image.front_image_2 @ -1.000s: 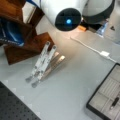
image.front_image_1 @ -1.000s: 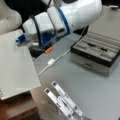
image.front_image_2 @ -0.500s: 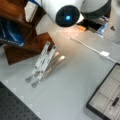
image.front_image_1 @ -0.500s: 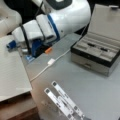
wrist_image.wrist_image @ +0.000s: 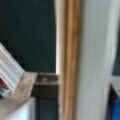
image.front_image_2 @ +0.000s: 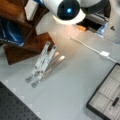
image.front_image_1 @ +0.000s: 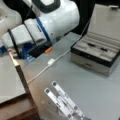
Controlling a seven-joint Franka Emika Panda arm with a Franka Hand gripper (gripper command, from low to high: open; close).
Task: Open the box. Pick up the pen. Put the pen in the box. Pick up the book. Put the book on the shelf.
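The box sits open with the pen inside, while the arm reaches over the shelf, standing the book upright there; the gripper itself is at the left edge of one front view.

Black-rimmed silver-grey box, reddish-brown shelf with cream top, white cable, grey table

Grey tabletop spans both front views. Black perforated board borders table at front view's bottom left. Dark backdrop behind table at front view's top. Bright glare patch on tabletop near front view's top.
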